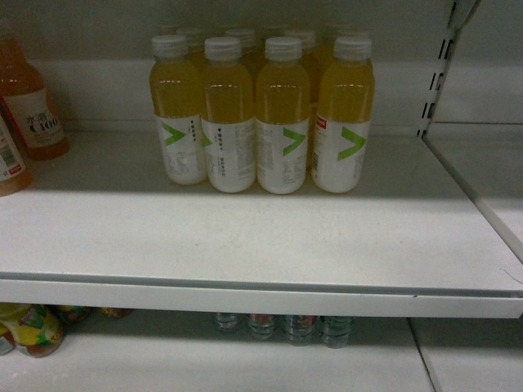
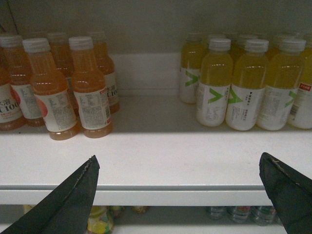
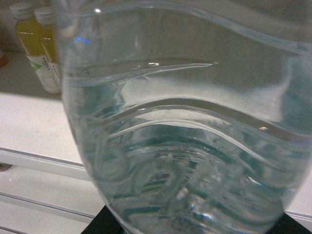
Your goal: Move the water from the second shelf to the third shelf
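You can't read the water bottle: it fills the right wrist view, cap and label cropped. Right jaws hidden behind it. Lower-shelf bottles show bottoms only, under the shelf edge.

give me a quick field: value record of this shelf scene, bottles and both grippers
water bottle: fills right wrist view, seemingly held in right gripper
right gripper: fingers barely visible below the bottle
left gripper: open, empty, at shelf edge
shelf: front bare
yellow bottles: grouped at back
orange bottles: left of them
lower shelf: more water bottles
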